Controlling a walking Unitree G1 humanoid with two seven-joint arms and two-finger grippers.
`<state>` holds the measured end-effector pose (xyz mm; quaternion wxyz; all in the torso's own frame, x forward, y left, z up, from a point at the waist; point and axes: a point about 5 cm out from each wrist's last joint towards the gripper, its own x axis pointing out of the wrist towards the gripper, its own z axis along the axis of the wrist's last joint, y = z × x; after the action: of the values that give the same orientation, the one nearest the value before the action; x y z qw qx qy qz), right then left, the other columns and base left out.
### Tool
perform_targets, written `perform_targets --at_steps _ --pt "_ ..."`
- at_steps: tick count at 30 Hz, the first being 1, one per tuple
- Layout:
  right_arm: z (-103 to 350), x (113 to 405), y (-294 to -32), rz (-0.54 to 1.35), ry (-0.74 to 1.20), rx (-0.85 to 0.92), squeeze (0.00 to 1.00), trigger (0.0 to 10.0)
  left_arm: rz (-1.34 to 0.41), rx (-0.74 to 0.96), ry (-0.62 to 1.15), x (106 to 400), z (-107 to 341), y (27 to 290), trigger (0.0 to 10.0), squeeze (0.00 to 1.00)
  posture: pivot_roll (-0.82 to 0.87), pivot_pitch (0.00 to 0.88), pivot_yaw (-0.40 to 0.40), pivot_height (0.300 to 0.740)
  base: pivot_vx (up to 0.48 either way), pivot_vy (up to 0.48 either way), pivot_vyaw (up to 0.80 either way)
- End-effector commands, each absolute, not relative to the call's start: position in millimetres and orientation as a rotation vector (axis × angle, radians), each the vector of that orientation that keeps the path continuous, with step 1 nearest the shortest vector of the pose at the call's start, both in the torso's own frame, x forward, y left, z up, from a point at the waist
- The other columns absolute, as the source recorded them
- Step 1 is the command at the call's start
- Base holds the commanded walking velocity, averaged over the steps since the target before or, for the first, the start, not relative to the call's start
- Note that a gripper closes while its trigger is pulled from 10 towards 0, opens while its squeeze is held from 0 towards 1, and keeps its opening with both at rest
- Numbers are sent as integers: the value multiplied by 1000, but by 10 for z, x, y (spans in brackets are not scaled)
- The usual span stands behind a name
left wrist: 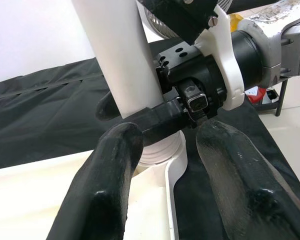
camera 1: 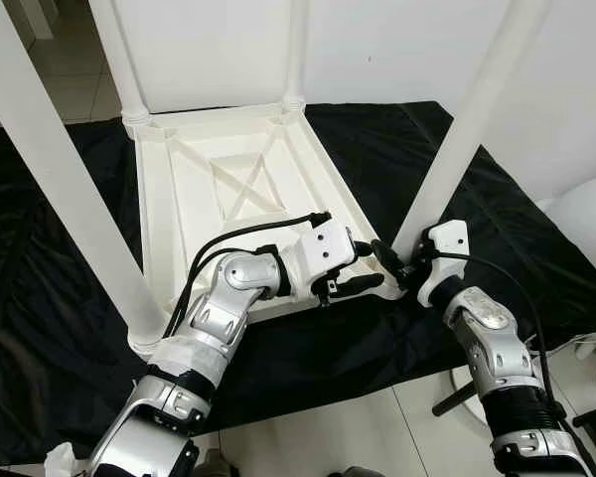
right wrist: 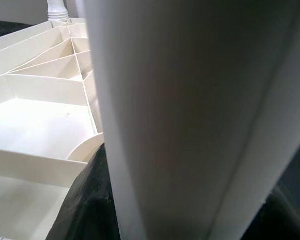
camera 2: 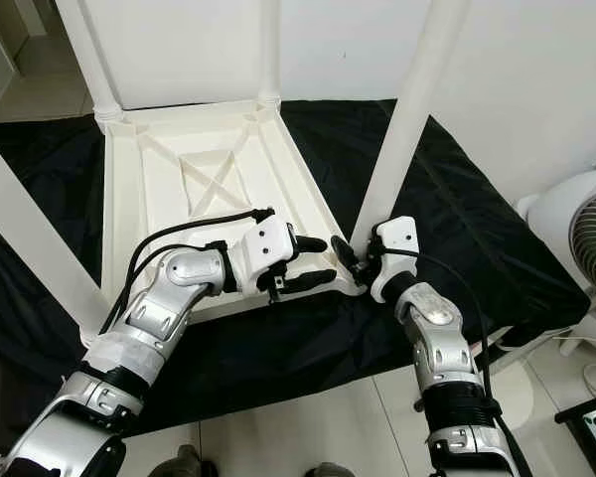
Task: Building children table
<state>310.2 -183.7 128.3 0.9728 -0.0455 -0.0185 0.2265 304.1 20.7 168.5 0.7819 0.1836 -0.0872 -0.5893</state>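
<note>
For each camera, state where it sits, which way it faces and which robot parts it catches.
Eye views: head, looking down at the upturned table; both arms show.
Left wrist view: along the open left gripper toward the near-right leg, gripped by the right gripper.
Right wrist view: pressed against that leg.
All share the leg.

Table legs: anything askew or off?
Nothing stands out. The table top lies upside down on the black cloth with four legs standing in its corners. The right end effector grips the near right leg at its base; the left end effector is open beside it.
</note>
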Motion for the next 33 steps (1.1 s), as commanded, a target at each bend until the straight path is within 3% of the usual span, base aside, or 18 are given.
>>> perform_targets --at_steps 1,3,4,15,19,21,28,33 --pt "1171 3064 -1854 446 5 -72 0 4510 -1172 386 -201 3101 1698 220 10000 0 -8 0 -25 740 0 0 0" --pt "1171 3064 -1854 446 5 -72 0 4510 -1172 386 -201 3101 1698 220 10000 0 -8 0 -25 740 0 0 0" --pt "1156 3085 -1898 371 32 -88 0 10000 -1172 385 -201 3102 1696 220 10000 0 -11 0 -27 740 0 0 0" --pt "1135 3059 -1781 185 39 -79 0 10000 -1174 372 -193 3081 1669 209 10000 0 -18 0 -24 740 0 0 0" --pt "1148 3013 -1660 27 32 -3 0 10000 -1180 377 -191 3076 1661 216 10000 0 -18 0 -28 740 0 0 0" --pt "1191 2982 -1625 -93 1 -52 0 10000 -1180 380 -191 3079 1659 223 10000 0 -19 0 -29 740 0 0 0" --pt "1186 2930 -1540 -248 -2 -80 0 10000 -1180 378 -192 3084 1662 216 10000 0 -20 0 -37 740 0 0 0" --pt "1241 2941 -1390 -217 -20 -47 0 10000 -1176 377 -194 3091 1669 215 10000 0 -21 0 -37 740 0 0 0"
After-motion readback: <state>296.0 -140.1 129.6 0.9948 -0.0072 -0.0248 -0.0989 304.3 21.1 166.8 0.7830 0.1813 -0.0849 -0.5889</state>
